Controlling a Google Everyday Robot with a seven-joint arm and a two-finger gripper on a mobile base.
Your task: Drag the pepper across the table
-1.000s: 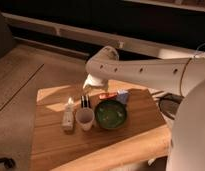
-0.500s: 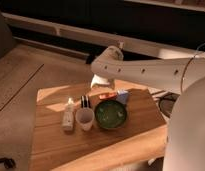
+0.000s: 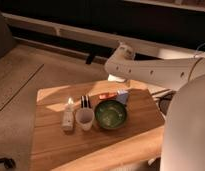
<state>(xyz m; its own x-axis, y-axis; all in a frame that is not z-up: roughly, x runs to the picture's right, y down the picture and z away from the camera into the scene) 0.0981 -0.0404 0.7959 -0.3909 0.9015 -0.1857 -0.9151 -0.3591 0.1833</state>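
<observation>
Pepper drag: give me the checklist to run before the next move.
1. See pepper lying on table: ok.
2. Have tool touching pepper: not ok; it hangs near the table's far edge, apart from it.
3. Room beside pepper: not ok; packet sits close at one end.
4. Path toward front: not ok; bowl and cup stand there.
5. Path along far edge: cannot tell; a dark item lies close by.

red-orange pepper (image 3: 107, 95) lies flat on plank table (image 3: 51, 145), gripper (image 3: 117, 78) near far edge.
</observation>
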